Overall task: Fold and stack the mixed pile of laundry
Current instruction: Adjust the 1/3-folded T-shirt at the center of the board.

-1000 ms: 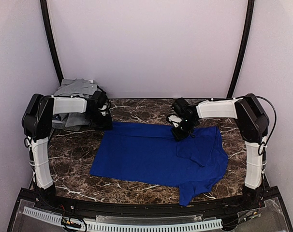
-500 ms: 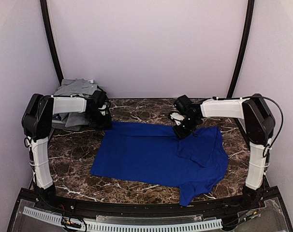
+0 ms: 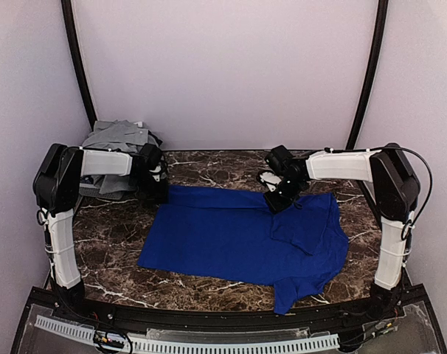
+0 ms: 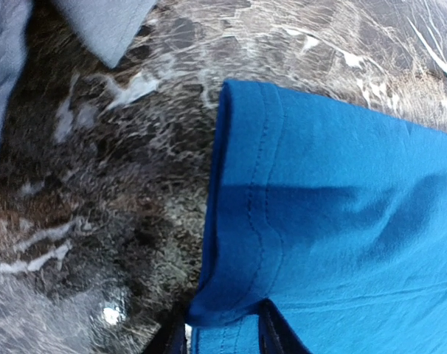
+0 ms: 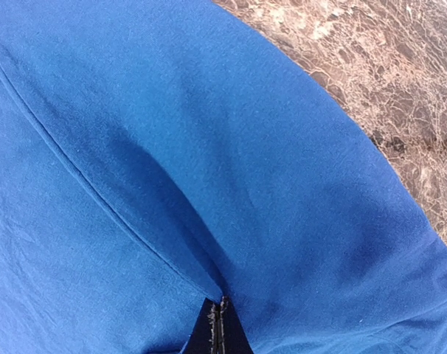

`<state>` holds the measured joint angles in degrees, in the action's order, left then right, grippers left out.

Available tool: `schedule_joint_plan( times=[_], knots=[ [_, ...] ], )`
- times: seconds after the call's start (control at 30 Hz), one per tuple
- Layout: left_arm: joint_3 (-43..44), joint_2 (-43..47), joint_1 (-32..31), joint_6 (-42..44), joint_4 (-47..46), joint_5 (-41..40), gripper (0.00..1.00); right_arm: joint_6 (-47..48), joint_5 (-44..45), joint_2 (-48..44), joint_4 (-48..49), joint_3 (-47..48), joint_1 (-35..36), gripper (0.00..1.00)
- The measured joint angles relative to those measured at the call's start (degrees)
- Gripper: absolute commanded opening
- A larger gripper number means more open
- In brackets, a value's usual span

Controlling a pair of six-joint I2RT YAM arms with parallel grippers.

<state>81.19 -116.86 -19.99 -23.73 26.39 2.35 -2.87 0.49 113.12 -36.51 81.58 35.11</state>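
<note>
No writing or label can be read (the blue T-shirt (image 3: 238, 236) shows plain cloth).

Soft even light, dark shadow across blue T-shirt (image 4: 341, 206), blurry marble table (image 4: 98, 221) edges.

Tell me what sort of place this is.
Probably a robot test cell, not a home: white-and-black left arm and right arm bolted to a dark marble-patterned table, plain pale walls close around, royal-blue T-shirt spread flat.
</note>
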Motion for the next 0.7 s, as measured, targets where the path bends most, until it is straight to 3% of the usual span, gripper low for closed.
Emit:
schedule_joint_plan(
  times=[0.1,0.27,0.33,0.7],
  knots=[
    [-0.02,0.0,0.0,-0.13,-0.22,0.13,0.22,0.0,0.02,0.0,-0.02,0.0,0.0,0.0],
    [0.13,0.0,0.0,-0.09,-0.2,0.11,0.03,0.0,0.04,0.0,-0.07,0.0,0.0,0.0],
    [0.39,0.0,0.0,-0.04,-0.09,0.17,0.0,0.0,0.07,0.0,-0.13,0.0,0.02,0.0],
    [0.94,2.38,0.0,0.15,2.64,0.09,0.0,0.0,0.81,0.0,-0.66,-0.28,0.02,0.0]
  ],
)
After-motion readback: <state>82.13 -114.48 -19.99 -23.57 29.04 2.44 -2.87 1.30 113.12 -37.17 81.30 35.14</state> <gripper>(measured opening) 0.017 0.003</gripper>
